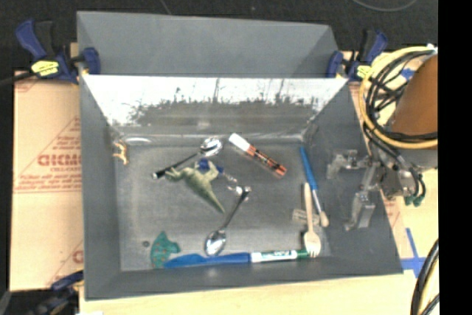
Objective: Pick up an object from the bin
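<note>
My gripper [361, 195] hangs over the bin's right sloping wall, just right of the floor, with nothing visibly in it. Nearest to it, on the floor's right side, a pale fork [313, 220] lies lengthwise with its head toward the front. A thin blue stick [307, 167] lies just behind the fork. A white marker with a green label [278, 256] rests along the front edge, left of the fork head.
A metal spoon [226, 223] and a green toy dinosaur [200, 179] lie mid-floor. Behind them are a white and red tube [258, 154] and a second spoon [193, 156]. A blue pen [210, 259] and a teal lump [161, 248] sit front left, and a tan scrap [119, 152] far left.
</note>
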`<state>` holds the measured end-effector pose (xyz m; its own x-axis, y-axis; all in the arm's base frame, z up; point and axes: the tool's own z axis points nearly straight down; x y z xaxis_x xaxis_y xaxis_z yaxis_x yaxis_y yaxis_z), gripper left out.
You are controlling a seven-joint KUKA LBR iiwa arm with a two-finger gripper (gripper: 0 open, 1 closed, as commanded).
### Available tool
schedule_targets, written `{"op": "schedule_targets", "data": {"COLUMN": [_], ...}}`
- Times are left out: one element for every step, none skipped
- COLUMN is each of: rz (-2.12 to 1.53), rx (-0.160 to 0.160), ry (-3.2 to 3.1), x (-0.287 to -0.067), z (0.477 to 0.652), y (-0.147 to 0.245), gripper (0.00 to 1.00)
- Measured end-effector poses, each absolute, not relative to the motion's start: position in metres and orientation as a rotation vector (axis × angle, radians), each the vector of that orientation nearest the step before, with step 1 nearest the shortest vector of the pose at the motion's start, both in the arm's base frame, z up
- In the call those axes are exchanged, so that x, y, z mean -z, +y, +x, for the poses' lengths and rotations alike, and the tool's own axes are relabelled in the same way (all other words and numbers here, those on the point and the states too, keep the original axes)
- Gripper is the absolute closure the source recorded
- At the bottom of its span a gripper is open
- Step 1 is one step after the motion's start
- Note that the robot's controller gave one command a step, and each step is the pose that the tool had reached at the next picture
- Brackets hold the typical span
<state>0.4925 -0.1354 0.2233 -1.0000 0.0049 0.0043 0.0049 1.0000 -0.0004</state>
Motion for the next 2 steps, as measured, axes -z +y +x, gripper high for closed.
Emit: {"op": "schedule_targets", "data": {"rz": [0.001,0.551], "rx": [-0.003,-0.005], "ry": [-3.145,-3.097], "x": [-0.228,-0.135], "z": [0.494,0.499], "y": [-0.135,-0.141], "gripper": [0.0,0.0]}}
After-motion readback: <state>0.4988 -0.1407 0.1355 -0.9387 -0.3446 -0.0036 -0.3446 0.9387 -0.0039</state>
